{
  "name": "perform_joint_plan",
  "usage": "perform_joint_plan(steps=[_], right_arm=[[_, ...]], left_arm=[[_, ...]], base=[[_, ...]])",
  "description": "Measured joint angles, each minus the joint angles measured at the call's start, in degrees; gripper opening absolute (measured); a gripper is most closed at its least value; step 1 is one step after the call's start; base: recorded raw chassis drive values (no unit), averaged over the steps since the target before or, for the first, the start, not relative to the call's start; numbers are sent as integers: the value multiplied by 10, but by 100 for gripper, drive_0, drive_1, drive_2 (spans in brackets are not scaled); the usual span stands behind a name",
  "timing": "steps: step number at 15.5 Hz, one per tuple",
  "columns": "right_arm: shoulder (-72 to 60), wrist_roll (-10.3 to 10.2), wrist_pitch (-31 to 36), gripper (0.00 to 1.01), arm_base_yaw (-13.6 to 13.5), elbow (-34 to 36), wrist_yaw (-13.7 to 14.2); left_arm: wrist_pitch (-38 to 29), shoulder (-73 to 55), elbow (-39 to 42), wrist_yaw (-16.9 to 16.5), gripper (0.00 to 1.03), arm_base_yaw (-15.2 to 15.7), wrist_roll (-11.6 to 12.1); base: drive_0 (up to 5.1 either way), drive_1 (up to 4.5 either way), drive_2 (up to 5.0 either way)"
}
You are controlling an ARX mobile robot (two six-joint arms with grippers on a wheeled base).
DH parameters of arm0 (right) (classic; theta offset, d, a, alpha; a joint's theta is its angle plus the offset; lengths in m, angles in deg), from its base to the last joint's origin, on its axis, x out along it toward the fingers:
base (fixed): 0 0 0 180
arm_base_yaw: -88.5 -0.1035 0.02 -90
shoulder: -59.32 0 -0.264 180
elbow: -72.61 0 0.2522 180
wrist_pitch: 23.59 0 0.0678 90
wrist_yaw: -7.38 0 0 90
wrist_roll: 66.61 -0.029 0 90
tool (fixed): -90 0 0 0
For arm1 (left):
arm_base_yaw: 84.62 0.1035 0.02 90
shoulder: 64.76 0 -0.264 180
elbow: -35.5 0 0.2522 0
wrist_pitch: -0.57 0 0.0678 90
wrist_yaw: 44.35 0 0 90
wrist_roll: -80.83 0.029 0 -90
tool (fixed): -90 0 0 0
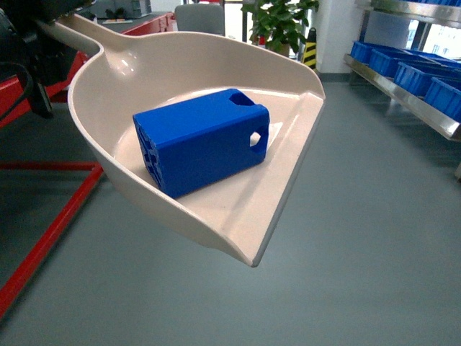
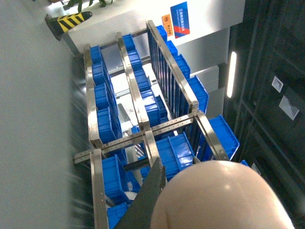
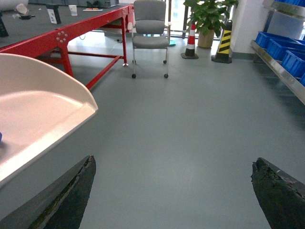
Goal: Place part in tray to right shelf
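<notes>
Fingers of the right gripper stand wide apart at the bottom corners of the right wrist view, dark and worn, with only bare grey floor between them; they hold nothing. Whether the left gripper's fingers are open or closed cannot be told: in the head view the dark arm sits at 10 o'clock by the scoop's handle, its grip hidden, and in the left wrist view one dark finger lies just beside the beige handle end.

Largest in the scene, the stainless-steel rack with large blue ribbed crates runs along the 2 o'clock edge of the head view, well apart from the scoop; the left wrist view shows its rails and crates tilted. A red-framed surface stands at 10 o'clock in the right wrist view, with a grey office chair and a potted plant beyond.

Held up above the floor, the beige dustpan-shaped plastic scoop fills the head view's centre, handle toward 11 o'clock, flat lip toward 4 o'clock.

Inside it rests the bright blue hollow rectangular plastic block, lying on its side on the scoop's floor, ribbed end toward 7 o'clock.
</notes>
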Motion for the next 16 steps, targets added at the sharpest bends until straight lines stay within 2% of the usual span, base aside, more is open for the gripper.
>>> perform_joint_plan(steps=[16], right_arm=[[0, 0, -1, 98, 0, 0, 0]], left_arm=[[-2, 0, 0, 0, 12, 0, 0]], base=[[2, 435, -431]])
